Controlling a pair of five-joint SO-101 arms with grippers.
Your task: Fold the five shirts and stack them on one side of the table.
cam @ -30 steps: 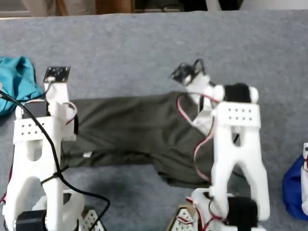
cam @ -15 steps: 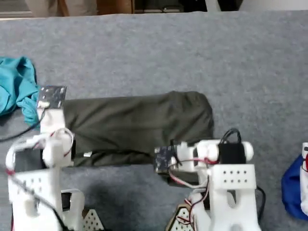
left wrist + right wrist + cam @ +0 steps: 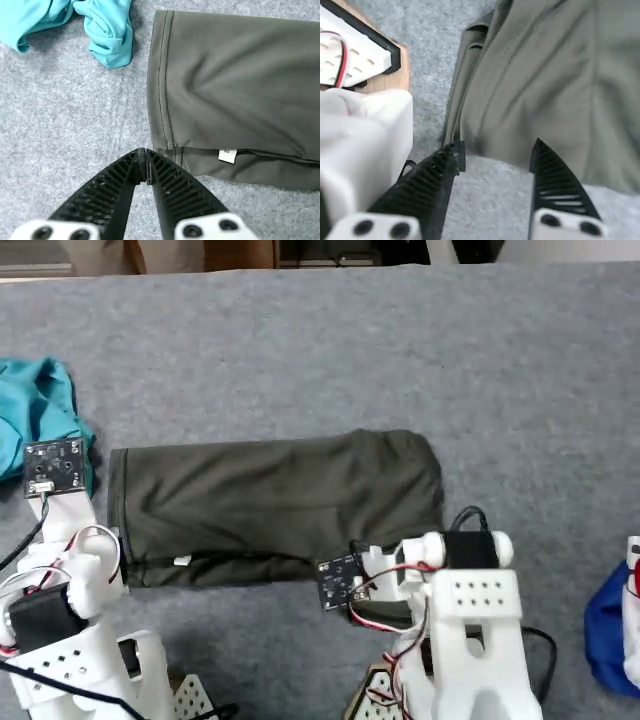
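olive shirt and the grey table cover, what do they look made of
Olive shirt: thin matte cloth, perhaps a knit; soft creases and a stitched hem show. Grey table cover: felt or short-pile carpet, by its fuzzy, speckled, dull surface.

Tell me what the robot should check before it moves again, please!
1. Left pincer empty: ok, shut on nothing, above bare table beside the dark shirt's hem.
2. Right pincer ready to grab: ok, open at the dark shirt's near edge.
3. Dark shirt folded flat: cannot tell, the right arm covers its near right corner.
4. Neighbours out of the way: ok, teal shirt and blue shirt lie apart from it.
5. Teal shirt folded: not ok, crumpled.
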